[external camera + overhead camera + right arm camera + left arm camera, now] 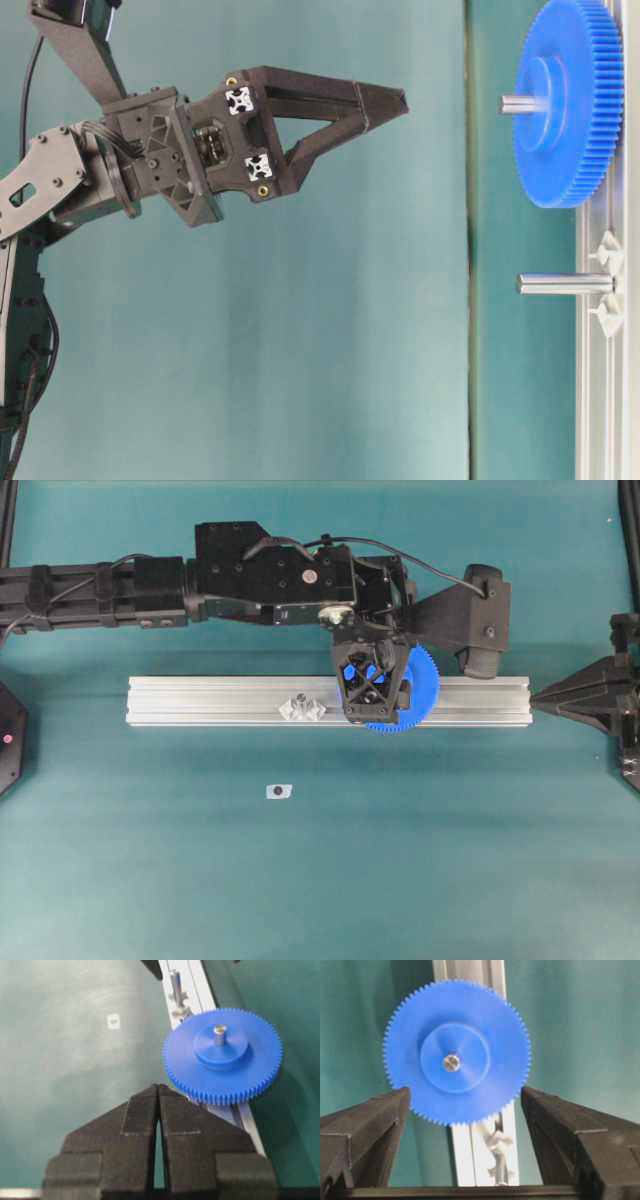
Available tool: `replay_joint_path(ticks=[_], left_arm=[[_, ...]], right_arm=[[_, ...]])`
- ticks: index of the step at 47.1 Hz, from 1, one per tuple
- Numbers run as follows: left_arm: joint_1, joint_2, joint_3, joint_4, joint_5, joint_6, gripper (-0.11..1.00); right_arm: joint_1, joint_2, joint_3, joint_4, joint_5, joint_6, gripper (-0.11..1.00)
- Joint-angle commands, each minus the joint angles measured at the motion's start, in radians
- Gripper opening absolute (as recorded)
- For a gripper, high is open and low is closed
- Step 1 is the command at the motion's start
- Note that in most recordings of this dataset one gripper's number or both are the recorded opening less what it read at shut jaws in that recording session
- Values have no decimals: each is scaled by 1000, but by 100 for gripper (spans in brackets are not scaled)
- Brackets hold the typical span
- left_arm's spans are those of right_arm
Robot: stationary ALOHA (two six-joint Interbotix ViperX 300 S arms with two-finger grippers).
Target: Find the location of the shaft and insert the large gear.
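Note:
The large gear point(422, 698), a bright-blue toothed disc, lies flat on the aluminium rail point(200, 702). It is threaded on the shaft point(451, 1062), whose silvery tip pokes out through the hub point(219, 1034). My left gripper point(465, 1090) hovers straight over the gear with a clear gap to it point(400, 103). It is open, its fingers point(380, 1125) spread less wide than the disc, and holds nothing. My right gripper point(159, 1086) is shut and empty, pointing at the rail's right end point(540, 693).
A second bare metal peg point(565, 284) with clear brackets stands on the rail to the left of the gear point(299, 704). A small white piece with a dark centre point(278, 791) lies on the teal mat in front of the rail.

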Motion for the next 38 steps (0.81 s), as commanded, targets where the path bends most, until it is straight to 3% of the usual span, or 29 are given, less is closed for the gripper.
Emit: replay_joint_path(ticks=[1,38], left_arm=[[-6,-41,-18,2,-6,0,85],[-6,-34,-17,2,-3,-2,84]], right_arm=[[-2,8,-12,0,-5,12,1],[-2,6,-9,0,-5,12,1]])
